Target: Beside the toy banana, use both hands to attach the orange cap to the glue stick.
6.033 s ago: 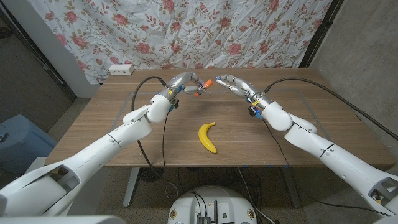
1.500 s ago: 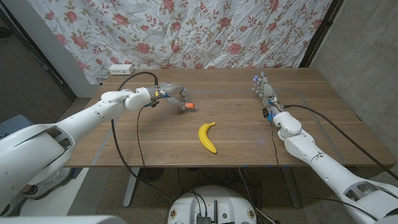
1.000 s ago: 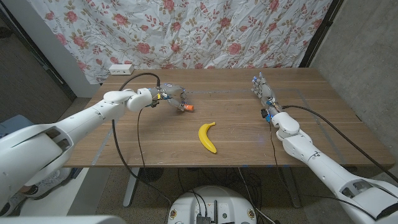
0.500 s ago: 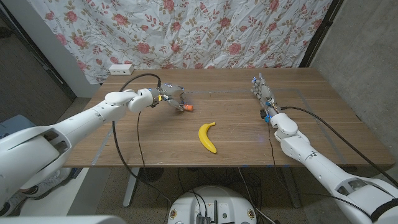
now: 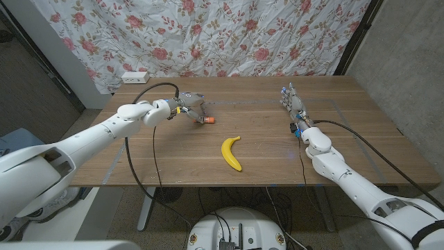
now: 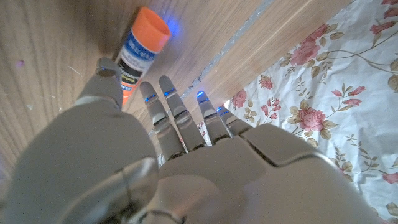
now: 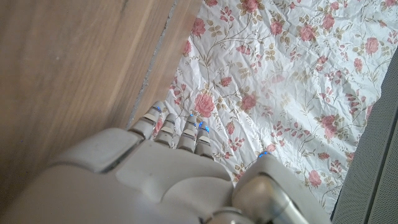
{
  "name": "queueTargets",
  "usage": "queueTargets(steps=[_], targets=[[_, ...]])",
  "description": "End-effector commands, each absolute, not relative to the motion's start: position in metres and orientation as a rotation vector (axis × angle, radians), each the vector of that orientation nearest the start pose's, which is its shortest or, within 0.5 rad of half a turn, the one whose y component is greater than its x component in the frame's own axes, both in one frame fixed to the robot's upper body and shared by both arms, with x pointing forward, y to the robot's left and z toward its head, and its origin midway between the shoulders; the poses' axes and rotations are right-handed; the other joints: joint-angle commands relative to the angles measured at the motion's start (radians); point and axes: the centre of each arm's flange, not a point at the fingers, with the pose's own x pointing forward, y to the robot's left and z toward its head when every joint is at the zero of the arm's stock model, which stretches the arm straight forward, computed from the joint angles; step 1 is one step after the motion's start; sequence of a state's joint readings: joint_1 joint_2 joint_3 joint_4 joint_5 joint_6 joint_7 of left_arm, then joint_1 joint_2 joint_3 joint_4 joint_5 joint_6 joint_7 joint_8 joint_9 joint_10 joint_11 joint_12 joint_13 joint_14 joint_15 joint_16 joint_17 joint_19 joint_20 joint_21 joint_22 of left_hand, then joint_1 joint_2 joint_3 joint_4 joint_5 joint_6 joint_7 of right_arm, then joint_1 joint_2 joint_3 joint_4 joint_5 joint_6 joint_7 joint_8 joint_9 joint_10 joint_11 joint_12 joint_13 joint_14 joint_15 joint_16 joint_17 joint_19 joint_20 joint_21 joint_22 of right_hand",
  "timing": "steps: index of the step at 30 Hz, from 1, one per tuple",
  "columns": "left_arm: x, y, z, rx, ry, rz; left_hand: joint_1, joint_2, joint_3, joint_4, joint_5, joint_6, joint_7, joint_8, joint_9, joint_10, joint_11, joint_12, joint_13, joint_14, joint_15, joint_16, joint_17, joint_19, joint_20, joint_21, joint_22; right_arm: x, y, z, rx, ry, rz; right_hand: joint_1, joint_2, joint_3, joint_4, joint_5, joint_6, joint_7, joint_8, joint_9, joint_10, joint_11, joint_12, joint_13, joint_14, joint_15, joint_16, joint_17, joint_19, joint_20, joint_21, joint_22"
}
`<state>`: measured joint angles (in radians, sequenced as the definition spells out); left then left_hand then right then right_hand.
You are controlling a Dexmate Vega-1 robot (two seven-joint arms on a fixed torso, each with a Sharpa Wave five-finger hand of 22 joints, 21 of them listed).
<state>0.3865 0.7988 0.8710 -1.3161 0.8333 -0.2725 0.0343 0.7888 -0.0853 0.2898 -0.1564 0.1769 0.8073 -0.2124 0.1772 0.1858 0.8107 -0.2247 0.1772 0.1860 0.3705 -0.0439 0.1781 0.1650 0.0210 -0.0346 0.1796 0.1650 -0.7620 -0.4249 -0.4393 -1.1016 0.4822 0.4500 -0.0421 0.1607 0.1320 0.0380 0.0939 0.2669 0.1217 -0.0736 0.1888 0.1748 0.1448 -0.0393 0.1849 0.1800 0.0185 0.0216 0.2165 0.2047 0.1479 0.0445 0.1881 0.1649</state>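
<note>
The glue stick [image 5: 207, 120] lies on the wooden table [image 5: 166, 156], up and left of the yellow toy banana [image 5: 232, 153]. In the left wrist view its blue-and-white body [image 6: 134, 57] carries the orange cap [image 6: 151, 26] on its end. My left hand [image 5: 189, 104] is just left of the stick with its fingers [image 6: 168, 109] stretched out; the thumb tip is close beside the stick, and whether it touches is unclear. At the back right of the table my right hand [image 5: 292, 98] holds nothing, fingers [image 7: 177, 134] straight.
A white power strip [image 5: 135, 77] sits at the table's back left edge. A flowered curtain [image 5: 229, 35] hangs behind the table. A black cable [image 5: 156, 90] loops over my left forearm. Bare wood spreads around the banana and toward the front edge.
Six seconds ago both hands met above the table's back middle over the stick and cap. Since then the right hand has gone right, and the left has brought the stick down to the table; whether it has let go is unclear.
</note>
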Motion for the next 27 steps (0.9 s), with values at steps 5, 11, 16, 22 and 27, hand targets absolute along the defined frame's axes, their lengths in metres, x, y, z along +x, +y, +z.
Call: queueTargets(steps=[5, 11, 16, 22, 27], targets=[[0.6593, 0.2384, 0.0443, 1.967, -0.687, -0.121, -0.04, -0.017, -0.019, 0.008, -0.002, -0.12, 0.001, 0.0, -0.001, -0.124, 0.001, -0.003, -0.002, -0.065, -0.116, -0.003, 0.006, -0.038, 0.009, 0.004, 0.004, 0.6731, -0.2707, -0.0424, -0.054, -0.657, 0.129, -0.006, -0.002, 0.002, 0.004, 0.008, 0.009, -0.001, 0.003, 0.001, 0.011, -0.002, 0.006, 0.002, 0.005, 0.001, 0.001, 0.002, 0.009, -0.003, 0.0, 0.003], [0.6593, 0.2395, 0.0467, 1.973, -0.635, -0.131, -0.098, -0.025, -0.036, 0.013, 0.0, -0.276, 0.01, -0.002, -0.005, -0.293, 0.004, -0.006, -0.006, -0.166, -0.072, -0.001, 0.005, -0.091, 0.032, 0.001, 0.004, 0.6735, -0.2697, -0.043, -0.051, -0.659, 0.131, -0.007, -0.002, 0.003, 0.005, 0.008, 0.009, -0.002, 0.002, 0.001, 0.012, -0.003, 0.006, 0.002, 0.005, 0.002, 0.001, 0.003, 0.009, -0.003, 0.0, 0.003], [0.6587, 0.2419, 0.0485, 1.964, -0.601, -0.134, -0.125, -0.027, -0.043, 0.016, 0.001, -0.344, 0.018, -0.003, -0.005, -0.369, 0.006, -0.007, -0.007, -0.221, -0.049, -0.006, 0.005, -0.118, 0.048, 0.0, 0.004, 0.6738, -0.2704, -0.043, -0.052, -0.663, 0.133, -0.008, -0.002, 0.003, 0.005, 0.009, 0.007, -0.004, 0.001, 0.001, 0.012, -0.001, 0.006, 0.002, 0.005, 0.004, 0.0, 0.003, 0.009, -0.001, -0.001, 0.003], [0.6591, 0.2436, 0.0511, 1.936, -0.502, -0.17, -0.183, -0.018, -0.054, 0.026, 0.001, -0.447, 0.04, -0.001, -0.007, -0.51, 0.019, -0.008, -0.008, -0.316, -0.007, -0.006, 0.004, -0.174, 0.069, -0.001, 0.004, 0.6737, -0.2717, -0.0413, -0.055, -0.666, 0.132, -0.01, -0.005, 0.003, 0.006, 0.009, 0.004, -0.004, -0.001, 0.001, 0.01, -0.002, 0.005, 0.002, 0.003, 0.005, -0.001, 0.003, 0.008, -0.001, -0.001, 0.003], [0.6601, 0.2453, 0.0511, 1.902, -0.432, -0.185, -0.252, 0.015, -0.057, 0.038, -0.002, -0.565, 0.056, -0.004, -0.008, -0.689, 0.061, -0.01, -0.01, -0.435, 0.053, -0.008, 0.004, -0.245, 0.097, -0.001, 0.005, 0.6738, -0.2723, -0.0407, -0.061, -0.666, 0.128, -0.012, -0.005, 0.003, 0.006, 0.009, 0.003, -0.004, -0.001, 0.001, 0.01, -0.002, 0.005, 0.002, 0.001, 0.003, -0.002, 0.003, 0.006, 0.0, -0.001, 0.003]])
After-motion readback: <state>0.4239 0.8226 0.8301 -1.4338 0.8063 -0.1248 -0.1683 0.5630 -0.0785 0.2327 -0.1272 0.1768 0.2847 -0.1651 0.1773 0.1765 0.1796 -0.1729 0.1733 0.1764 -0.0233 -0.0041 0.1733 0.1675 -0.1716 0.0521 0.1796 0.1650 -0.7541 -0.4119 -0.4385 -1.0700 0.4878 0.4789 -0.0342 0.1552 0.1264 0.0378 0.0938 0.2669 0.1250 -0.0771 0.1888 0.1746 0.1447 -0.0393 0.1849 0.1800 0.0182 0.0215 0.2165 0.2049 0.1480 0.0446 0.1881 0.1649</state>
